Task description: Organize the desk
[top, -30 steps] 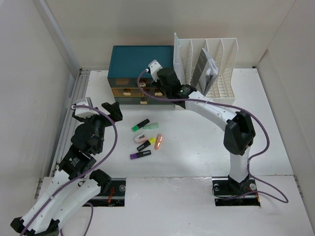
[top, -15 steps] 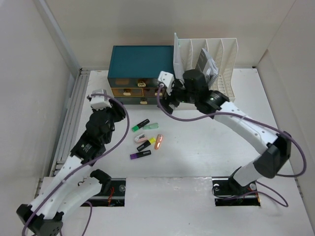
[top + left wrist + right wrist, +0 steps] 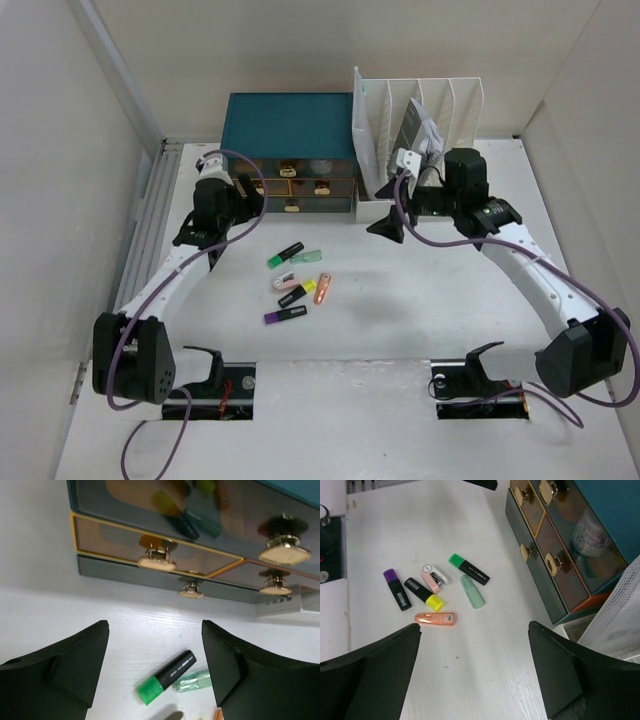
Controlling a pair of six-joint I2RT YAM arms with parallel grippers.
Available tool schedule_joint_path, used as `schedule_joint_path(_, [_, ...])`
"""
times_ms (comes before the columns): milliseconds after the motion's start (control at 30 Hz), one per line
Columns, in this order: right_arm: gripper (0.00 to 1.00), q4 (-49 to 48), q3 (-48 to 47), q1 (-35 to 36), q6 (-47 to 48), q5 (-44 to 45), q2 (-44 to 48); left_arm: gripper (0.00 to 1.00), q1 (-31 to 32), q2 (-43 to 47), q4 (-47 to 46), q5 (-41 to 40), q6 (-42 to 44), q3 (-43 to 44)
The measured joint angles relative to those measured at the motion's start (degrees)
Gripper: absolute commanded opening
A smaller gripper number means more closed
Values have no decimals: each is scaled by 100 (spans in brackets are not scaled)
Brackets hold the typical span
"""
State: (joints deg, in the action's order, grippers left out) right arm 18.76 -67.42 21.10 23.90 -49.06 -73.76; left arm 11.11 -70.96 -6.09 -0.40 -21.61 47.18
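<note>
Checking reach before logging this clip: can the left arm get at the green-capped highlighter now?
Probably yes: the left claw is open and the green-capped highlighter lies uncovered close by, nothing between them.

Five markers (image 3: 321,288) and one small stapler are lying on the desk (image 3: 420,300): one green-capped marker (image 3: 469,569), one yellow-capped marker (image 3: 424,594), one purple-capped marker (image 3: 396,588), one mint marker (image 3: 472,591), one pink-and-white stapler (image 3: 434,577), one orange marker (image 3: 435,618). One drawer box (image 3: 290,125) and one rack (image 3: 420,100) are standing behind. Two grippers are hovering: left gripper (image 3: 155,625), right gripper (image 3: 474,627).
</note>
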Motion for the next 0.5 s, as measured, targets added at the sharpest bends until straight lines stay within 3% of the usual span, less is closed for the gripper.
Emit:
schedule_joint_path(367, [92,-127,28,-323,-232,-977,11,72,-1025,-1145,-1154,1405,-195,44])
schedule_joint_path(500, [92,-170,94,-358,-273,-1119,37,69,-1097,-1521,-1305,1749,-188,131])
